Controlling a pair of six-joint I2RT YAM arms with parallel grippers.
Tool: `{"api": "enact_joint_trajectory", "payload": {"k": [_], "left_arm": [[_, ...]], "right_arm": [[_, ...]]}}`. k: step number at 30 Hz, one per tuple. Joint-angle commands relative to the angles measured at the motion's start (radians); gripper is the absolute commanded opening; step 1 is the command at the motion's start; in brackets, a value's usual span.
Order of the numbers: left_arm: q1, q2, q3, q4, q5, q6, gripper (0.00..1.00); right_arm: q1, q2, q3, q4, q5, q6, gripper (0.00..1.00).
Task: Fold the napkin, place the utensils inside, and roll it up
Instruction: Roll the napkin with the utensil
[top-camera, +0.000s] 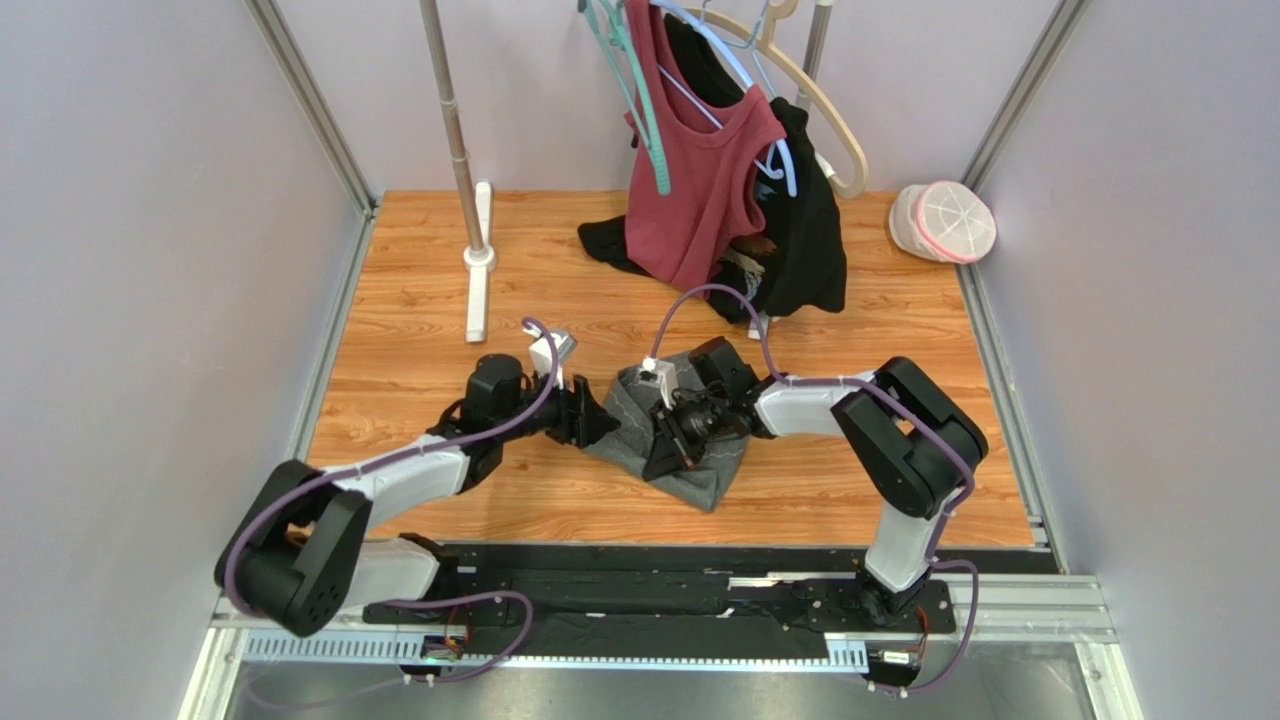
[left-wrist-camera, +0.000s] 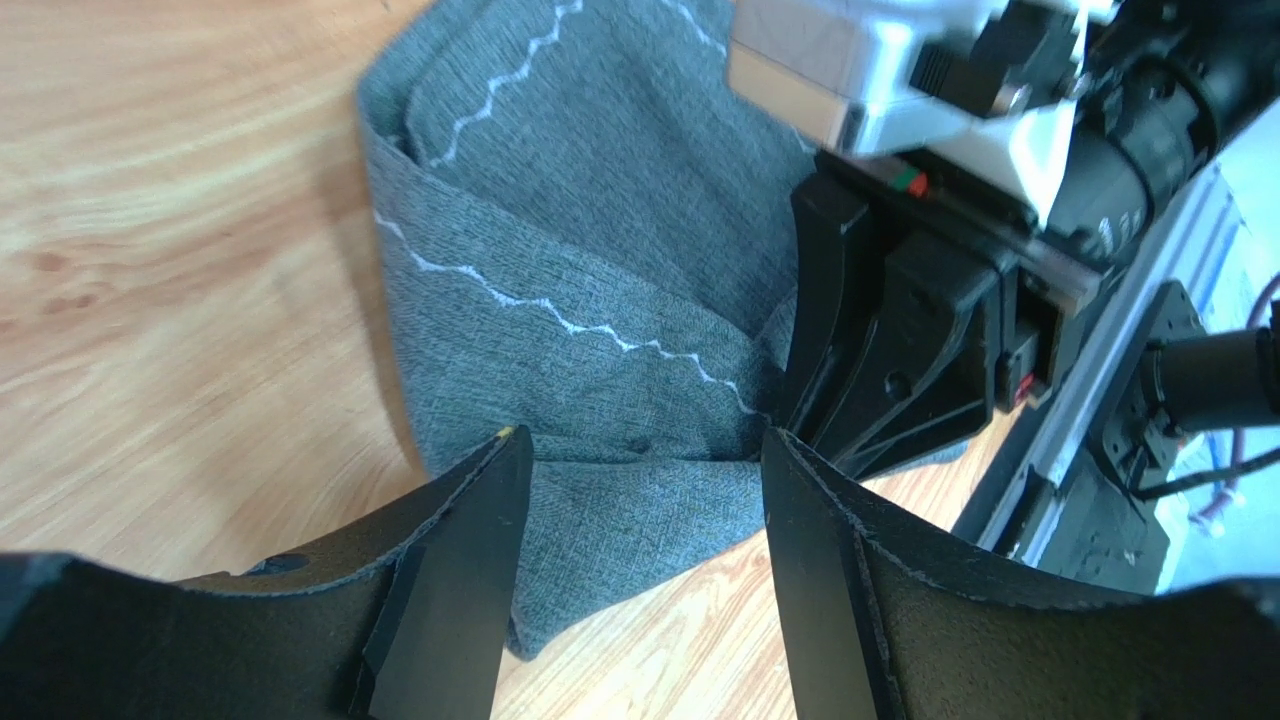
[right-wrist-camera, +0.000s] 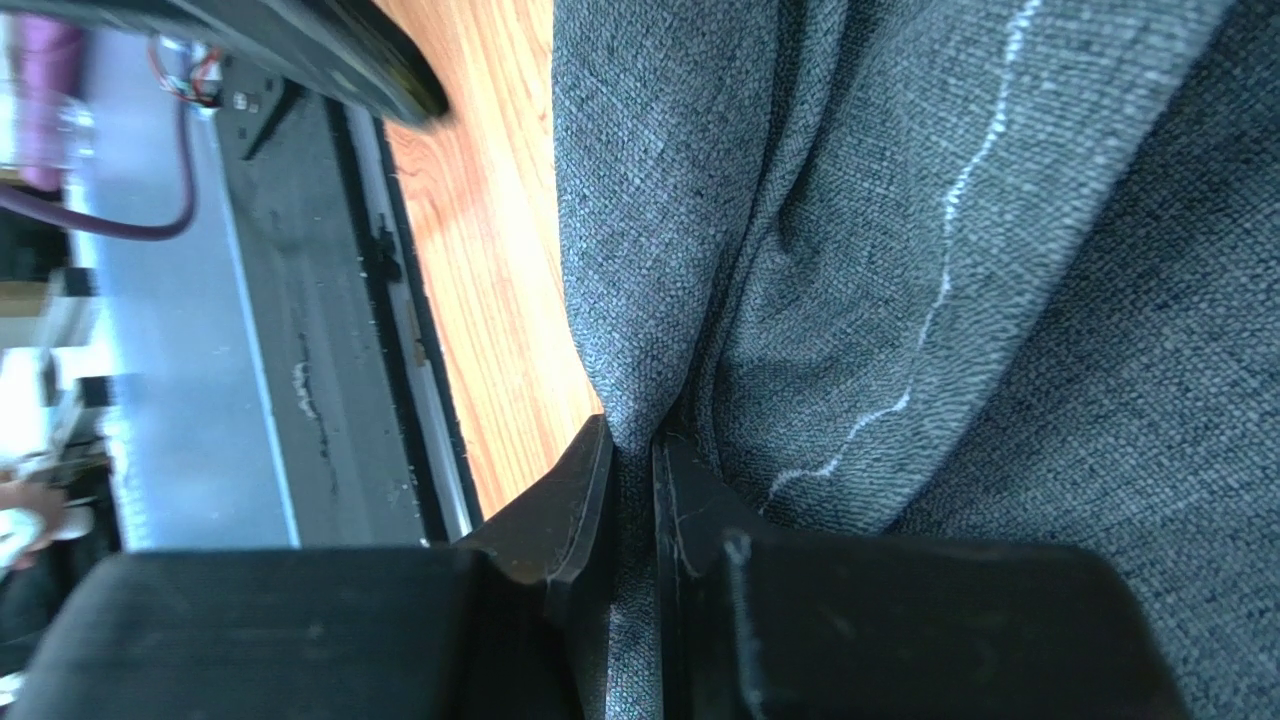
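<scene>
The dark grey napkin (top-camera: 706, 468) lies crumpled and folded on the wooden table, between the two arms. Its white zigzag stitching shows in the left wrist view on the napkin (left-wrist-camera: 601, 255) and in the right wrist view on the napkin (right-wrist-camera: 962, 225). My right gripper (top-camera: 672, 438) is shut on a fold of the napkin; the cloth is pinched between the jaws of the right gripper (right-wrist-camera: 634, 458). My left gripper (top-camera: 600, 422) is open at the napkin's left edge, and the left gripper (left-wrist-camera: 643, 450) straddles the cloth without closing on it. The utensils are out of view.
A clothes stand (top-camera: 458, 143) rises at the back left with its white base (top-camera: 478, 278). Maroon and black garments (top-camera: 721, 180) hang on hangers at the back centre. A pink-white lidded container (top-camera: 944, 221) sits at the back right. A black rail (top-camera: 661, 578) runs along the near edge.
</scene>
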Motion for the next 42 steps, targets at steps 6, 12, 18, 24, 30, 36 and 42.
{"api": "enact_joint_trajectory", "payload": {"k": [6, 12, 18, 24, 30, 36, 42], "left_arm": [[-0.005, 0.139, 0.071, 0.099, 0.074, 0.043, 0.65], [-0.005, 0.169, 0.087, 0.023, 0.066, 0.074, 0.64], [-0.005, 0.178, 0.105, -0.051, 0.022, 0.080, 0.63], [-0.005, 0.178, 0.099, -0.066, 0.015, 0.076, 0.63], [-0.005, 0.113, 0.048, -0.030, -0.034, 0.065, 0.64], [-0.005, 0.078, 0.004, -0.019, -0.023, 0.033, 0.66], [-0.012, 0.034, -0.031, -0.011, -0.063, 0.006, 0.65]], "right_arm": [[-0.053, 0.091, 0.022, 0.001, -0.121, 0.052, 0.00], [-0.108, 0.116, 0.007, 0.067, -0.164, 0.109, 0.00], [-0.139, 0.151, 0.016, 0.069, -0.182, 0.132, 0.00], [-0.168, 0.191, 0.018, 0.093, -0.198, 0.174, 0.00], [-0.177, 0.217, 0.028, 0.078, -0.196, 0.176, 0.00], [-0.180, 0.222, 0.041, 0.054, -0.182, 0.176, 0.00], [-0.189, 0.234, 0.053, 0.029, -0.168, 0.185, 0.00]]}}
